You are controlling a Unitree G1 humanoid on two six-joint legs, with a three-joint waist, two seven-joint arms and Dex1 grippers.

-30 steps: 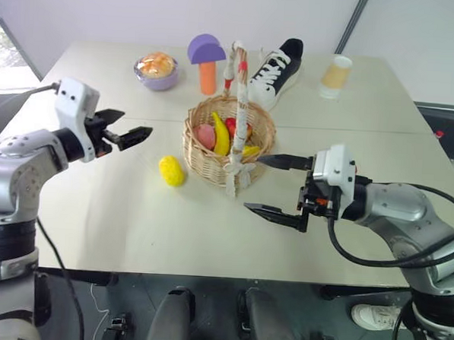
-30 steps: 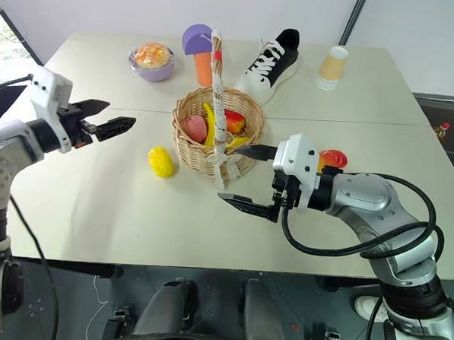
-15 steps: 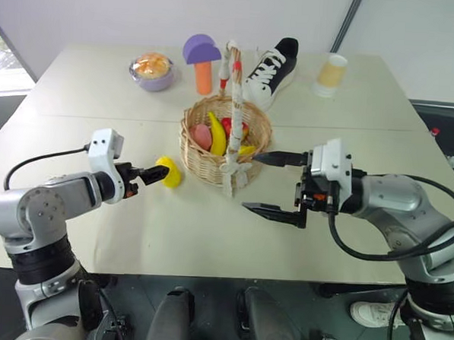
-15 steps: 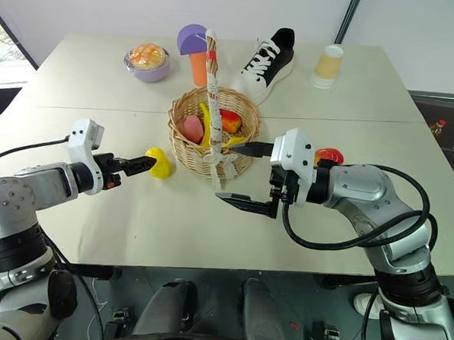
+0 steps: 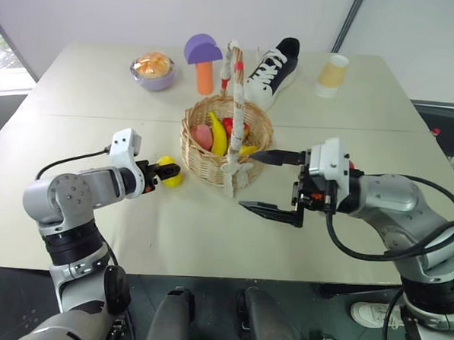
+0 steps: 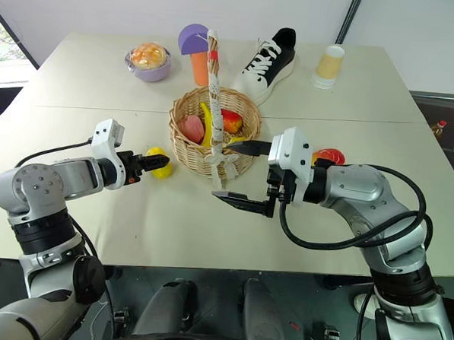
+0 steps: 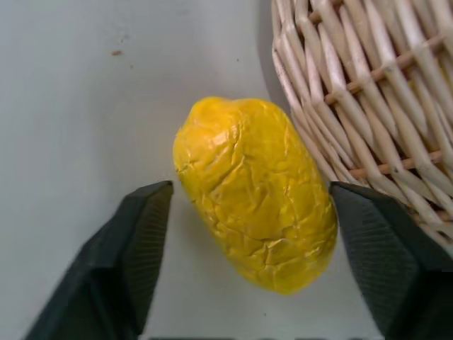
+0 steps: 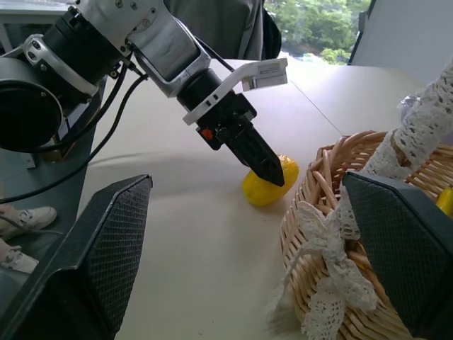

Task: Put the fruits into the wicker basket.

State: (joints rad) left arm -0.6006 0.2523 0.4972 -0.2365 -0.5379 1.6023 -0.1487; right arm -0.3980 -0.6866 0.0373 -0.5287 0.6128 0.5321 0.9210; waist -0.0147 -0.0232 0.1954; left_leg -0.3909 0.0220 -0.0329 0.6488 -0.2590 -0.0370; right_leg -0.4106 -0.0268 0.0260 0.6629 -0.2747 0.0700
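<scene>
The bumpy yellow lemon (image 7: 255, 191) lies on the table just left of the wicker basket (image 5: 191, 151). My left gripper (image 5: 166, 169) is open, one finger on each side of the lemon with small gaps; its fingers (image 8: 262, 161) slant down onto it. Inside the basket lie a pink peach (image 5: 204, 136), a banana (image 5: 219, 135) and a yellow-and-red mango (image 6: 231, 121). My right gripper (image 5: 247, 179) hovers wide open and empty just right of the basket. A red-orange fruit (image 6: 330, 156) peeks out behind the right arm.
At the back of the table stand a lilac bowl (image 5: 154, 78) with a bun, a purple-capped mushroom toy (image 5: 205, 60), a black-and-white shoe (image 5: 276, 66) and a paper cup (image 5: 332, 75). The basket's tall cloth-wrapped handle (image 5: 235, 94) arches over it. Bare table spreads in front.
My left gripper came down and rightwards to the lemon, rolled, and its fingers narrowed around it. The right gripper stayed where it was, open.
</scene>
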